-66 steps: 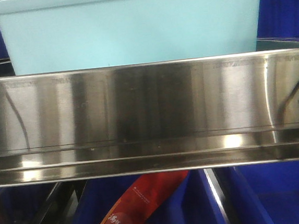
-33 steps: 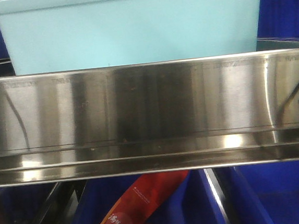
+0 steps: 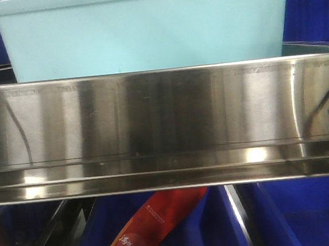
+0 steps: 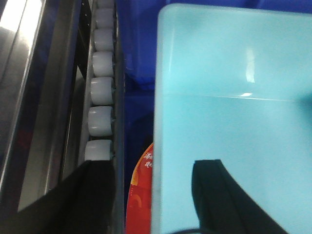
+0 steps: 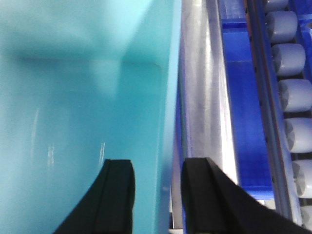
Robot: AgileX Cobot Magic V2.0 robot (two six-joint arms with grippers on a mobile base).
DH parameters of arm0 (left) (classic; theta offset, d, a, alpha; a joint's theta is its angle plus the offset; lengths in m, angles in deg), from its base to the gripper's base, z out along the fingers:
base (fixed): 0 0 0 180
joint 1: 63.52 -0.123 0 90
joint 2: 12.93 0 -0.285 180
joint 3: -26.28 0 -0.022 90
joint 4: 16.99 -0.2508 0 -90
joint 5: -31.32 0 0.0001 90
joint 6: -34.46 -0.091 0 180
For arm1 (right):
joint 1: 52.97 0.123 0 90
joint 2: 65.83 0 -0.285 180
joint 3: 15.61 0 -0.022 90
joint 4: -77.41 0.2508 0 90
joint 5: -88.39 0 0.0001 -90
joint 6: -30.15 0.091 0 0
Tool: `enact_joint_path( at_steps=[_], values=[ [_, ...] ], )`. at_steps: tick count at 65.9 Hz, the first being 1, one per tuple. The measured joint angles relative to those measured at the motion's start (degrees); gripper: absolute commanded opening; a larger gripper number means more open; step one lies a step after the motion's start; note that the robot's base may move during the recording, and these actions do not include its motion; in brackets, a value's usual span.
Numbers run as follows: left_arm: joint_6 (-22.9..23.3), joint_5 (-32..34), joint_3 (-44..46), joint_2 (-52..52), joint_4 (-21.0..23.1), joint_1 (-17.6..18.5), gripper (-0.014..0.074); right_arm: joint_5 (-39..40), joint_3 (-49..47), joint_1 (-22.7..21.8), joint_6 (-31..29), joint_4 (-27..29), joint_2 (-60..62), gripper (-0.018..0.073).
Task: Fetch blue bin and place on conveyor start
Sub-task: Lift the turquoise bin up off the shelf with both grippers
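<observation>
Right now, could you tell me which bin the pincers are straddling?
The pale turquoise bin: the left pincer and right pincer each straddle a side wall. The royal-blue bins have none.

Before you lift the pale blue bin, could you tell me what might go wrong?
The left claw and right claw straddle the side walls of the blue bin but look open; lifting now may drop it.
The steel shelf lip rises before the bin; dragging it forward could catch.
The rollers lie close beside the left claw; it might strike them.
</observation>
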Motion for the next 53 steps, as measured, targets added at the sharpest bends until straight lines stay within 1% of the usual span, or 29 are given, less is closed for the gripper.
enact_joint_path(
  at_steps=[15,20,26,31,35,41,43,53],
  values=[
    [0.0,0.0,0.0,0.1,0.2,0.0,0.0266,-0.1,0.0,0.0,0.0,0.0,0.0,0.0151],
    [0.0,0.0,0.0,0.1,0.3,0.0,0.0228,-0.1,0.0,0.0,0.0,0.0,0.0,0.0151],
    [0.0,0.0,0.0,0.1,0.3,0.0,0.0147,-0.1,0.0,0.0,0.0,0.0,0.0,0.0132],
    [0.0,0.0,0.0,0.1,0.3,0.0,0.0078,-0.1,0.0,0.0,0.0,0.0,-0.1,0.0079],
    [0.0,0.0,0.0,0.1,0.3,0.0,0.0024,-0.1,0.0,0.0,0.0,0.1,-0.2,0.0004],
    [0.0,0.0,0.0,0.1,0.5,0.0,-0.0071,-0.2,0.0,0.0,0.2,0.1,-0.4,-0.016],
    [0.0,0.0,0.0,0.1,0.5,0.0,-0.0113,-0.2,0.0,0.0,0.3,0.1,-0.4,-0.0163],
    [0.0,0.0,0.0,0.1,0.6,0.0,-0.0111,0.1,0.0,0.0,0.3,0.0,-0.5,-0.0153]
  ],
)
